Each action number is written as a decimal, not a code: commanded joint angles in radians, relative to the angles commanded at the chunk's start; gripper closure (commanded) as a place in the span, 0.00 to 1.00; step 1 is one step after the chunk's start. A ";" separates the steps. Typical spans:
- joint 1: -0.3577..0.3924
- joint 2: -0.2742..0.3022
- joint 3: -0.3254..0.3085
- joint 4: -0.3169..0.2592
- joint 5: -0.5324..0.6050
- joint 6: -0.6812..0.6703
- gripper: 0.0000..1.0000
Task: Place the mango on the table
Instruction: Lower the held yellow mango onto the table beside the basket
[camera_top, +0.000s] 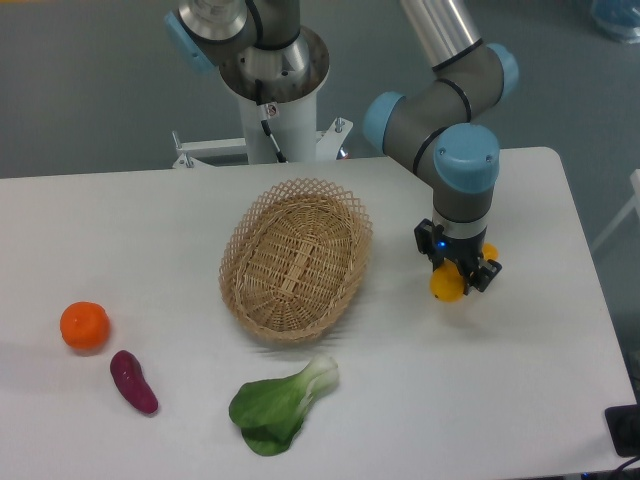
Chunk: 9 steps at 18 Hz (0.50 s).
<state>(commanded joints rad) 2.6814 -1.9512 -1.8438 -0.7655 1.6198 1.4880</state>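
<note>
The black two-finger gripper (455, 277) clasps the smooth yellow-orange mango (448, 285) over the white table (120, 230), right of the woven wicker basket (296, 258); the mango's long axis is unclear.

A white table (130, 230) fills most of the view, against a dull grey-green floor. On it sits a pale tan wicker basket (297, 260) with an open lattice weave. A yellow-orange mango (447, 286) shows beneath a black gripper (457, 276), which carries a small blue light. The arm (450, 110) is silver-grey with light blue caps at its joints. A deep orange tangerine (84, 325) lies beside a dark purple vegetable (133, 381), possibly a sweet potato. The bok choy (281, 404) has green leaves and a whitish-green stem.
</note>
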 joint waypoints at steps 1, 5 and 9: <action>-0.002 0.005 -0.011 0.006 0.020 0.000 0.45; -0.008 0.005 -0.026 0.008 0.055 -0.002 0.45; -0.009 0.005 -0.034 0.008 0.057 -0.012 0.44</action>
<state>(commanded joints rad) 2.6722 -1.9466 -1.8776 -0.7578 1.6766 1.4757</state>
